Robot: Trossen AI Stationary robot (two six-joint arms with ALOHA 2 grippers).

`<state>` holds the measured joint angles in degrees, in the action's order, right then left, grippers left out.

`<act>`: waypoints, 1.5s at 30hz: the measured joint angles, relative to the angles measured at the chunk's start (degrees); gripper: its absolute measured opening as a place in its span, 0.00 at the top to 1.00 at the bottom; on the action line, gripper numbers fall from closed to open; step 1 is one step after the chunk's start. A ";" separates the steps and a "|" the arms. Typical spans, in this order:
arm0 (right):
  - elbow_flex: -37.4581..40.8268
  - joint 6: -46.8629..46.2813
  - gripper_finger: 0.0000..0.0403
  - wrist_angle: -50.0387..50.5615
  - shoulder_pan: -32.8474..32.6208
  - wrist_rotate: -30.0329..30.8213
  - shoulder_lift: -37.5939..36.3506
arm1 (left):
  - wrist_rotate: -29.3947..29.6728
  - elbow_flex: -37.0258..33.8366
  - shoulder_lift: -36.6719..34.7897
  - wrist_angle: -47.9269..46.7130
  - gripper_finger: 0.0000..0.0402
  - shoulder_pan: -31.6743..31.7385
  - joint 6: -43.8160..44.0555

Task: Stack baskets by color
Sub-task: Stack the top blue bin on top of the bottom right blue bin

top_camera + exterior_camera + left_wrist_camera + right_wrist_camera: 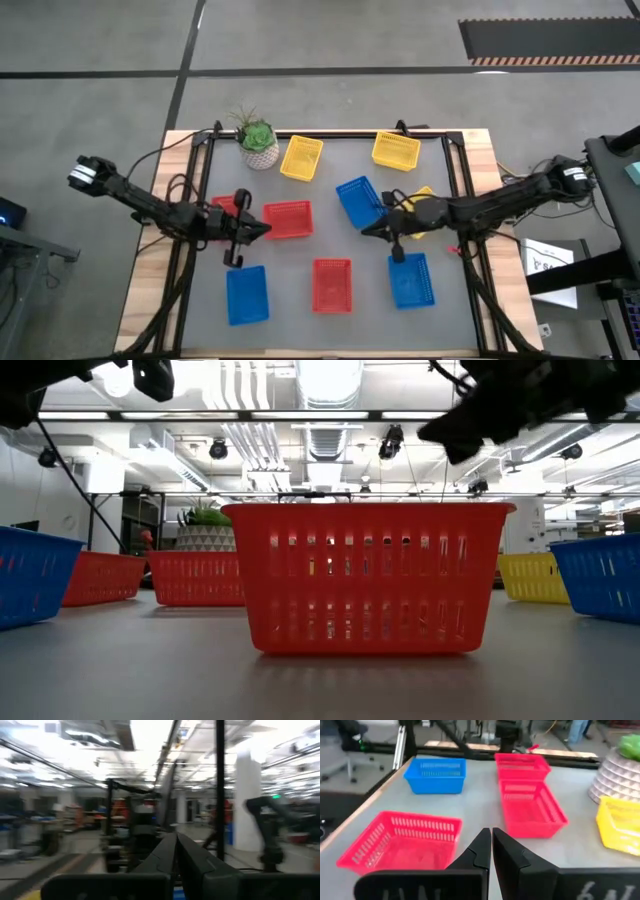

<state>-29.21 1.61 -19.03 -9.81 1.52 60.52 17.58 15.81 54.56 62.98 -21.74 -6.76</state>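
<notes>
Several red, blue and yellow baskets lie singly on the grey table. My left gripper is shut and empty, raised above the table just left of a red basket; another red basket lies partly under its arm. My right gripper is shut and empty, raised beside a tilted blue basket, with a yellow basket partly hidden under its arm. In the right wrist view the shut fingers point between red baskets. In the left wrist view the shut fingers point above the table into the room.
Two yellow baskets sit at the far edge beside a potted plant. Near the front lie a blue basket, a red one and a blue one. A black frame edges the table.
</notes>
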 joint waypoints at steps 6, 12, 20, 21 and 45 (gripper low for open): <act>-10.50 1.52 0.98 18.62 -2.42 -0.02 5.49 | 5.35 0.26 -1.20 0.15 1.00 0.00 -6.62; -18.20 1.65 0.98 35.24 -2.95 0.00 8.11 | 5.59 0.24 -2.05 0.00 1.00 0.00 -7.64; -23.15 1.47 0.98 48.43 -2.04 0.04 8.19 | 5.73 1.31 -3.05 4.55 1.00 0.02 -16.35; -23.46 1.46 0.97 49.01 -1.82 0.05 8.10 | 5.74 1.31 -2.99 5.79 1.00 0.02 -17.89; -25.88 3.91 0.48 56.54 1.63 8.53 16.76 | 5.69 1.05 -3.30 24.04 1.00 0.02 -26.91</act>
<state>-55.08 5.53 37.51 -8.18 10.05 77.28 23.27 16.86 51.27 87.02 -21.71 -33.67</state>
